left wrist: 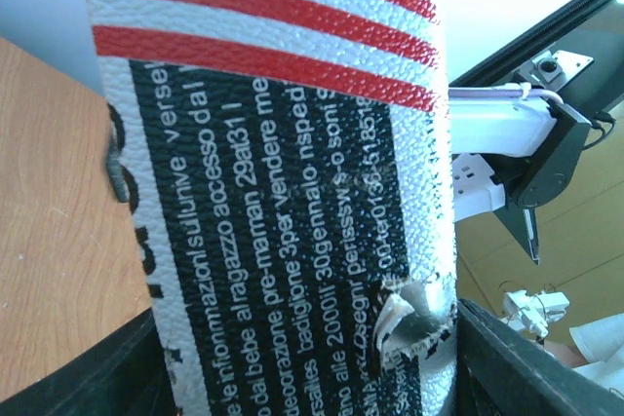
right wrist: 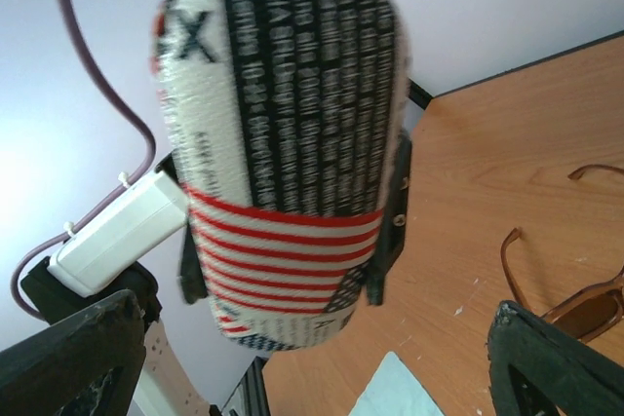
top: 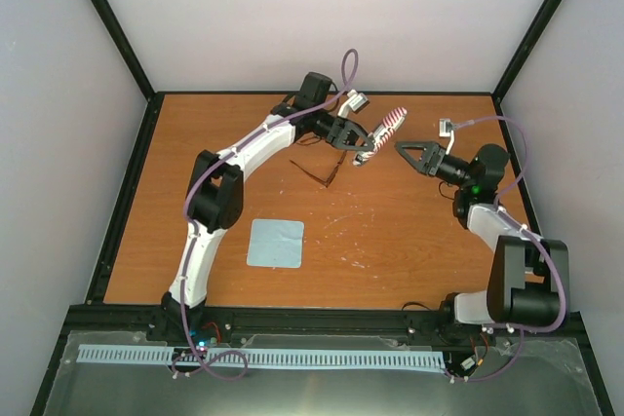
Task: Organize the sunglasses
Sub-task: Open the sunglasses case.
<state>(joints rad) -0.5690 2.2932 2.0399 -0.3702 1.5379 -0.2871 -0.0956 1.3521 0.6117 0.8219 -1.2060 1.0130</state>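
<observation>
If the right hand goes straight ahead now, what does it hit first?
The flag-patterned case, held by the left hand, lies dead ahead of the right hand; depth is unclear, but it looks close.

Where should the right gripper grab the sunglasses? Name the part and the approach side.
Probably the front frame at the bridge, coming straight down from above: the sunglasses lie on the table with slim temple arms spread open, too thin to pinch securely.
</observation>
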